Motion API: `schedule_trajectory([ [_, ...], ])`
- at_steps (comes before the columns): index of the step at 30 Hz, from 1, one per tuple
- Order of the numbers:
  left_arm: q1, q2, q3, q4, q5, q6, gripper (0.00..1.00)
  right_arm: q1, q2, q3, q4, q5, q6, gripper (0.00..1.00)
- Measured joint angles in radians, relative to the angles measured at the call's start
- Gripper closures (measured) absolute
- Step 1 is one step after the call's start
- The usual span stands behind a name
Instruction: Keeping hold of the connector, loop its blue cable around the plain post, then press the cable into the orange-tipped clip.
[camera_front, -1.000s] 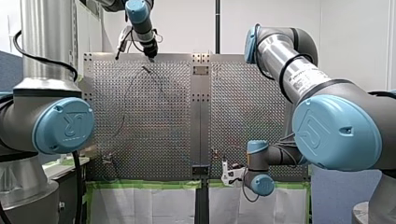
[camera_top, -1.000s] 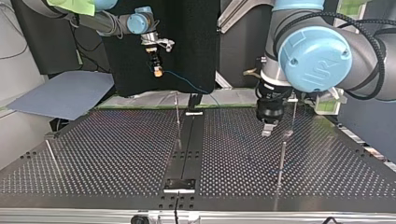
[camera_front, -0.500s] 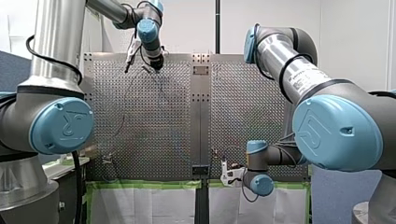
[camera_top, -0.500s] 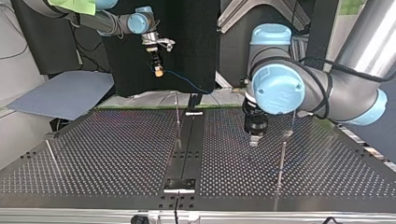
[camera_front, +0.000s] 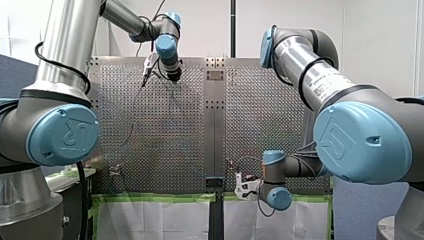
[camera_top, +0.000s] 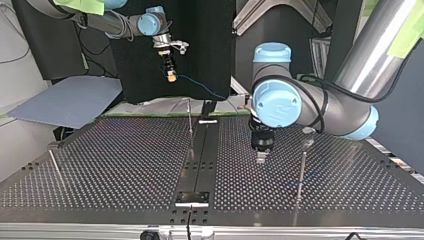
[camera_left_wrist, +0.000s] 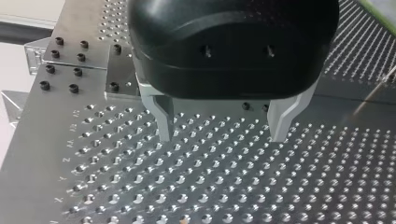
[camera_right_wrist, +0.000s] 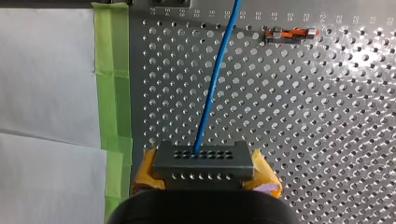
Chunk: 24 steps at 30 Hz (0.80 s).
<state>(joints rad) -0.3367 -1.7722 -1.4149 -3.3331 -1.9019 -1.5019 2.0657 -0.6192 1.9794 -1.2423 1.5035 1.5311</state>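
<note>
Nearest the arm bases, at the near edge of the table (camera_front: 185, 150), my right gripper (camera_top: 170, 75) is clamped on the connector (camera_right_wrist: 203, 161), yellow pads (camera_right_wrist: 266, 176) on both its sides. It has barely moved over the last second and is just holding. The blue cable (camera_right_wrist: 215, 84) runs from the connector out over the holes. It is not round any post and not in the orange-tipped clip (camera_right_wrist: 292, 33), which lies ahead of the gripper, beside the cable. Thin posts (camera_top: 190, 127) stand further out; can't tell which is the plain one. The real change is my left gripper (camera_left_wrist: 222, 137) at the far end, which has slid toward the centre strip (camera_top: 200, 155), right to left in the top view, dropping a little but still high over the surface. Its metal fingers (camera_left_wrist: 161, 116) are wide apart with nothing between them. Looks like the left arm is repositioning to help, so the loop hasn't begun and the task is early. Surface is shiny perforated metal, with green tape (camera_right_wrist: 112, 70) on the near edge and a white sheet (camera_right_wrist: 46, 93) beyond it. Room: white wall (camera_front: 250, 15) past the far end, black panel (camera_top: 200, 50) behind my right arm.
</note>
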Motion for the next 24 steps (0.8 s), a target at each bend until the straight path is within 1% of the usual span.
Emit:
schedule_trajectory([
  [6,0.002,-0.011,0.006,0.065,-0.039,0.011,0.00,0.004,0.000,-0.001,0.001,0.000,0.000,1.00],
  [10,0.006,-0.035,0.012,0.108,-0.077,0.041,0.00,0.006,0.000,-0.002,0.001,0.000,0.000,1.00],
  [16,0.002,-0.064,0.015,0.171,-0.102,0.070,0.00,0.008,0.000,-0.002,0.003,0.000,0.000,1.00],
  [24,-0.001,-0.068,0.015,0.243,-0.148,0.108,0.00,0.013,0.000,-0.003,0.005,0.000,-0.001,1.00],
])
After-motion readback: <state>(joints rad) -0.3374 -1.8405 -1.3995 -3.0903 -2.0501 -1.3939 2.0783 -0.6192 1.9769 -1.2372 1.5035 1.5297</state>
